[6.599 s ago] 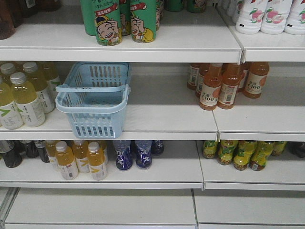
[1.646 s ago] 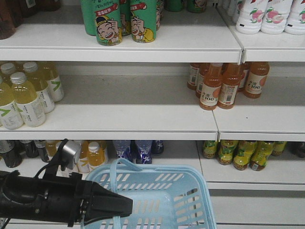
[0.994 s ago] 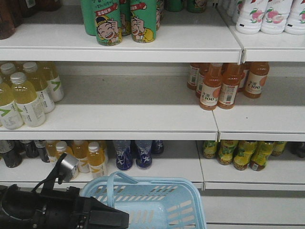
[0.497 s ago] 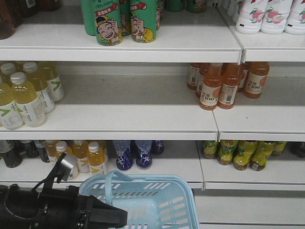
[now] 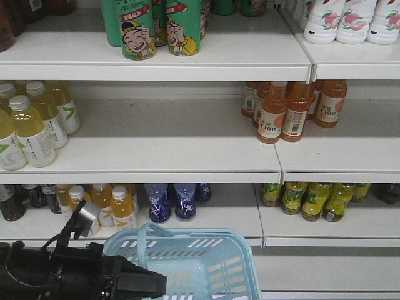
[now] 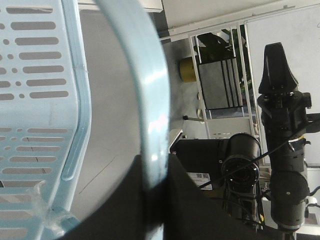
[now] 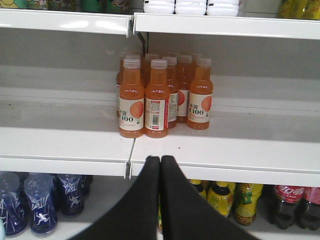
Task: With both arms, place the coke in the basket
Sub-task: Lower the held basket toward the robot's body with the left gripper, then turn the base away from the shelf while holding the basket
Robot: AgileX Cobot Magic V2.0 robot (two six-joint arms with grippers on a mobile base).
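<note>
L gripper (image 6: 152, 200) pinched on handle of basket (image 5: 228, 269), held low. No coke in the part that shows. R gripper (image 7: 160, 167) pressed together, empty, facing orange C100 bottles (image 7: 150, 100). The coke (image 7: 284, 197) stands under their shelf (image 7: 240, 155), far right, untouched. Pick + drop both left.

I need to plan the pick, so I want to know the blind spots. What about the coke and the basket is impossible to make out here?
- The coke: right wrist view only. The shelf edge hides the caps.
- The basket: in the front view the bottom edge cuts off its floor, so its contents are unknown.
- The dark bottles: at the front view's right edge, blurred and cut off, so the brand is unreadable.
</note>
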